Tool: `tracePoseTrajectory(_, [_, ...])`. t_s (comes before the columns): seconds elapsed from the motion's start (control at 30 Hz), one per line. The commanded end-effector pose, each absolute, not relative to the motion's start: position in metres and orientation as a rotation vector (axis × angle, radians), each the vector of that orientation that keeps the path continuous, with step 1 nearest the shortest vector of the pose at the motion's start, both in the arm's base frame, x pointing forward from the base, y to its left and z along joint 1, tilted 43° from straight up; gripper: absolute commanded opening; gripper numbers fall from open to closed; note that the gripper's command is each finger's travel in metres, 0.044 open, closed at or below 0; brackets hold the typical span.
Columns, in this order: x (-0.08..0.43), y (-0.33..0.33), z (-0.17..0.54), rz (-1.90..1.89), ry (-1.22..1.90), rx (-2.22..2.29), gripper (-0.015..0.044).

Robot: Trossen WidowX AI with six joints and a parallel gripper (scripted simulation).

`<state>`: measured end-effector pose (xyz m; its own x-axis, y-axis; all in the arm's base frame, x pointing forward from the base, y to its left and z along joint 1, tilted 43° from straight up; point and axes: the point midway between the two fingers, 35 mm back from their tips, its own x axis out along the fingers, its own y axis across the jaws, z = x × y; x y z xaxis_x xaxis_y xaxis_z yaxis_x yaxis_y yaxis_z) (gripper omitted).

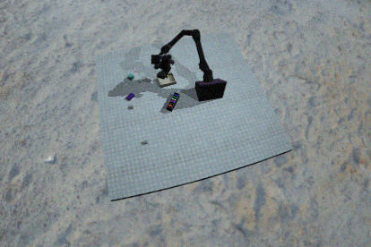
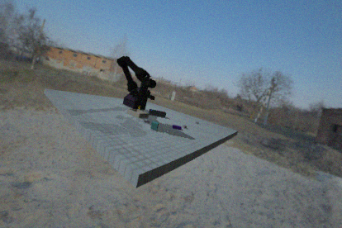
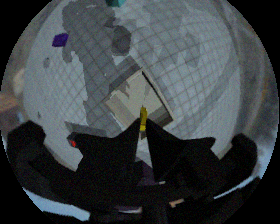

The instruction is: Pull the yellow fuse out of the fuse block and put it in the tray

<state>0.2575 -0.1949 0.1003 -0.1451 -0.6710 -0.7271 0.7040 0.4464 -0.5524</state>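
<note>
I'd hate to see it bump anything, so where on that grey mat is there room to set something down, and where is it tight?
Open: the near stretch of mat, bar one grey bit.
Tight: tray, fuse block and base cluster; the gripper holds the yellow fuse over the tray. Left lie a teal cube and purple block.
</note>
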Motion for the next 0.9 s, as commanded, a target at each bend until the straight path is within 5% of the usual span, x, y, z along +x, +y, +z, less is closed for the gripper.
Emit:
tracePoseTrajectory(0.0, [0.256,-0.199,0.095,-1.189,1.237,0.029,0.0000])
tracePoseTrajectory(0.13, [0.255,-0.202,0.092,-1.190,1.237,0.029,0.0000])
tracePoseTrajectory(0.57, [0.256,-0.198,0.097,-1.194,1.235,0.033,0.0330])
tracePoseTrajectory(0.87, [0.261,-0.175,0.121,-1.189,1.238,0.030,0.0330])
